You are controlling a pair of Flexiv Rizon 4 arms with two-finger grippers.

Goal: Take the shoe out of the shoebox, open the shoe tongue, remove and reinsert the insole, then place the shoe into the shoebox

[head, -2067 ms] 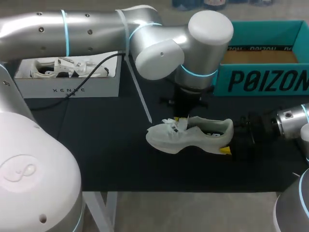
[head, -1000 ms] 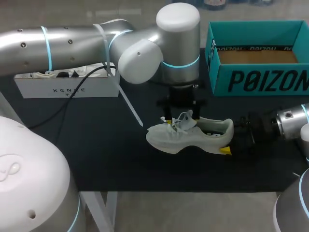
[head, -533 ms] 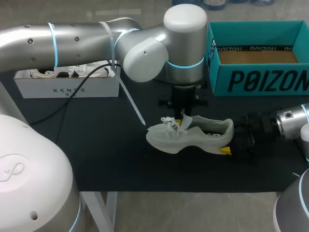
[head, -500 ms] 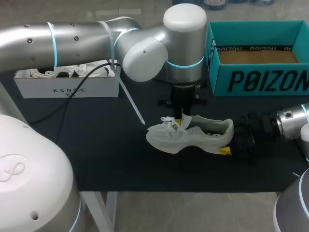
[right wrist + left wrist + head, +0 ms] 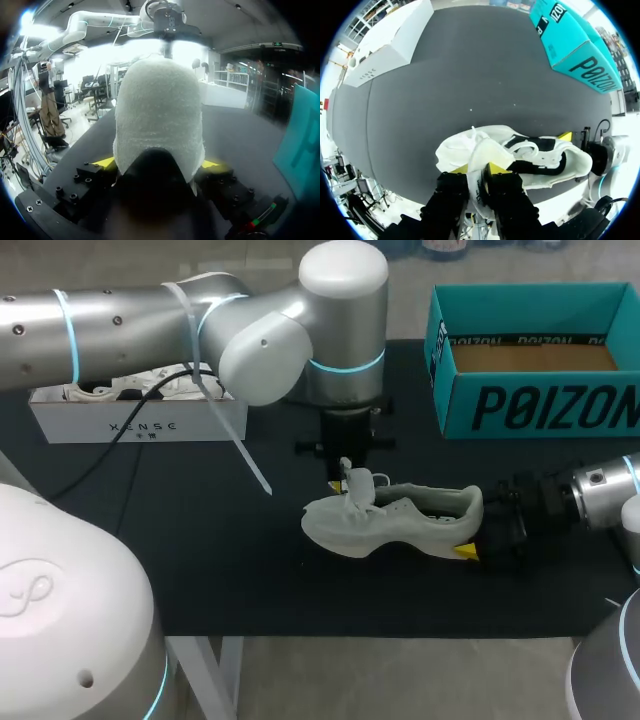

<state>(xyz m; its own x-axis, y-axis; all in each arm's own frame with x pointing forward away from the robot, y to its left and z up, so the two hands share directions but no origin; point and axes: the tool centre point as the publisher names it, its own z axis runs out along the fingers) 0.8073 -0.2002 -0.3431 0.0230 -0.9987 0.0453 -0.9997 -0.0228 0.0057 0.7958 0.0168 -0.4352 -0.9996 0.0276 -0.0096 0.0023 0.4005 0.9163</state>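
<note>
Lying outside the teal shoebox (image 5: 540, 410), white shoe (image 5: 400, 525); second shoe (image 5: 95, 392) inside white box (image 5: 140, 427).

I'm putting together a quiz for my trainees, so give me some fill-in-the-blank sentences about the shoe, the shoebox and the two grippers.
1. The left gripper pinches the ____ of the white shoe.
2. The right gripper is shut on the shoe's ____.
3. The teal shoebox is ____ inside, with its brown floor showing.

Missing words: tongue; heel; empty
</note>
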